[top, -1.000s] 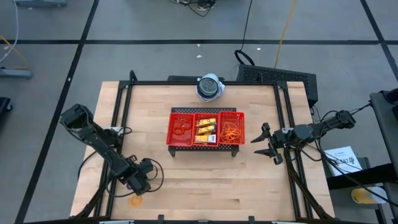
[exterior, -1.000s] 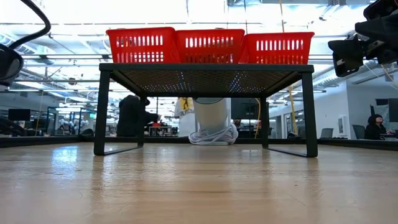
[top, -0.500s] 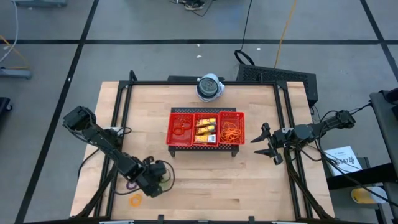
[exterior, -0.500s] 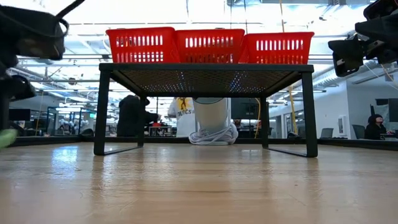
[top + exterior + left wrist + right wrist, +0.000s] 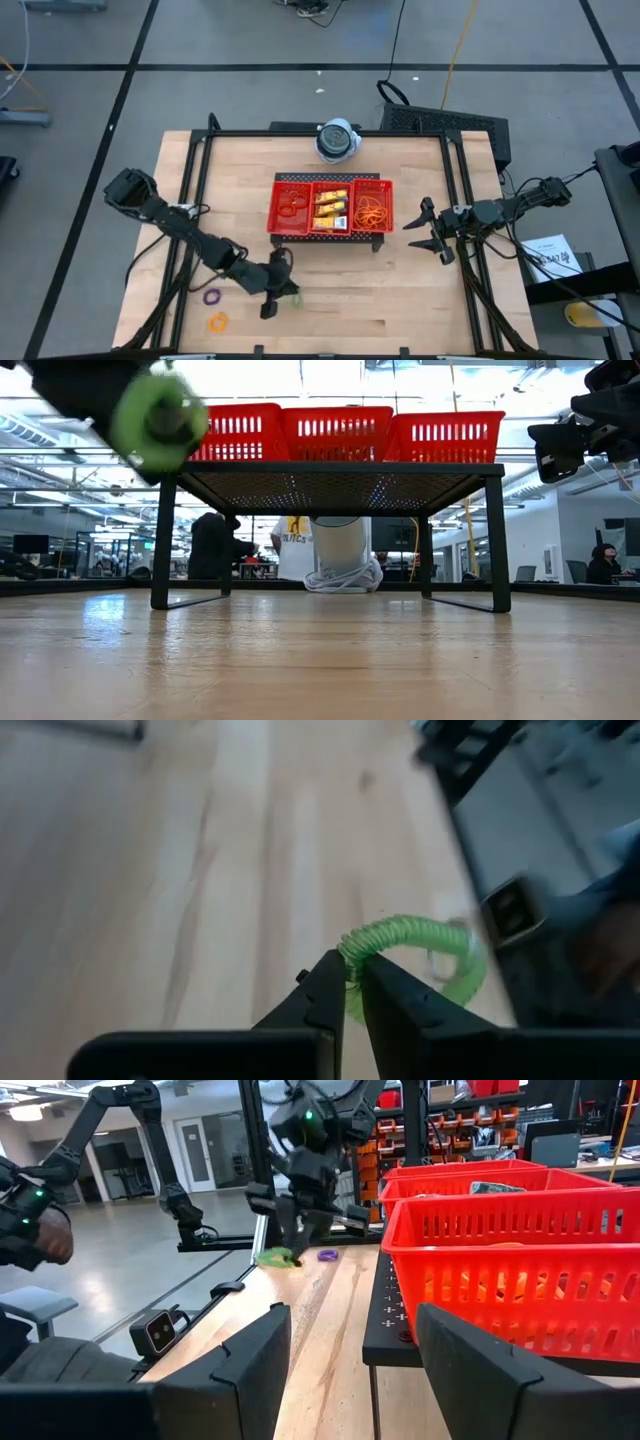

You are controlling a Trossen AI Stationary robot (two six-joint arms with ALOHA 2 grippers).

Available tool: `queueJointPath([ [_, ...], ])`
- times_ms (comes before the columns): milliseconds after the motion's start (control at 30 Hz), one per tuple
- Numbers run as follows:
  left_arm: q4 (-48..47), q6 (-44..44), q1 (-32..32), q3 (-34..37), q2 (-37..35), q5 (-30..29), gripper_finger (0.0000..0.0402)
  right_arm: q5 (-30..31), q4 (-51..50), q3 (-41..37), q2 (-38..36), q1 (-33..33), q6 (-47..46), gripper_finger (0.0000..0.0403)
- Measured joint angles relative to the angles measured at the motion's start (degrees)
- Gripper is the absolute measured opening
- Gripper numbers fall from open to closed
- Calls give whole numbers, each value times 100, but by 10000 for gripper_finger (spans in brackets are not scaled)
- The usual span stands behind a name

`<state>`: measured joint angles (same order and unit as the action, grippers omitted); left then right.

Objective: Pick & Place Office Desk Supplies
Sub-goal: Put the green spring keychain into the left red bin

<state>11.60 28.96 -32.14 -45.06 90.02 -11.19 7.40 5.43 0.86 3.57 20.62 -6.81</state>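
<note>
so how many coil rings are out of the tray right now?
3 visible: green coil ring pinched in the left gripper, purple coil ring and orange coil ring on the wooden table near its front left. Others may be hidden.

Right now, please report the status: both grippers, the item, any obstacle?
Left gripper shut on green ring, above table. Right gripper open, waiting beside red tray. Purple ring, orange ring remain. Path clear.
</note>
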Motion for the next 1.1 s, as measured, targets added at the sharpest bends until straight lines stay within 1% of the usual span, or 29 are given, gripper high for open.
queueJointPath([
  [167, 1005, -436, 214, -2, -2, 559, 32, 0, -2, 0, -2, 0, 0, 206],
  [433, 2384, -453, 395, -4, -19, 1276, 40, 0, -2, 0, 0, -2, -1, 206],
  [567, 2434, -501, 400, -4, -328, 1288, 41, 0, -2, 0, 0, 0, 0, 206],
  [700, 2249, -978, 385, -4, -829, 1252, 41, 0, -2, 0, 0, -2, 0, 206],
  [800, 2054, -1480, 311, -5, -1288, 1002, 42, 0, 3, 0, -2, 0, 0, 206],
  [867, 1868, -1918, 262, -11, -1559, 709, 42, 0, 6, 0, -2, -2, -1, 206],
  [1000, 1513, -2772, 210, -11, -2044, -180, 42, 0, 5, 0, -2, -2, -1, 206],
  [1100, 1379, -3235, 207, -11, -2285, -903, 42, 1, 5, 1, -2, -1, -2, 206],
])
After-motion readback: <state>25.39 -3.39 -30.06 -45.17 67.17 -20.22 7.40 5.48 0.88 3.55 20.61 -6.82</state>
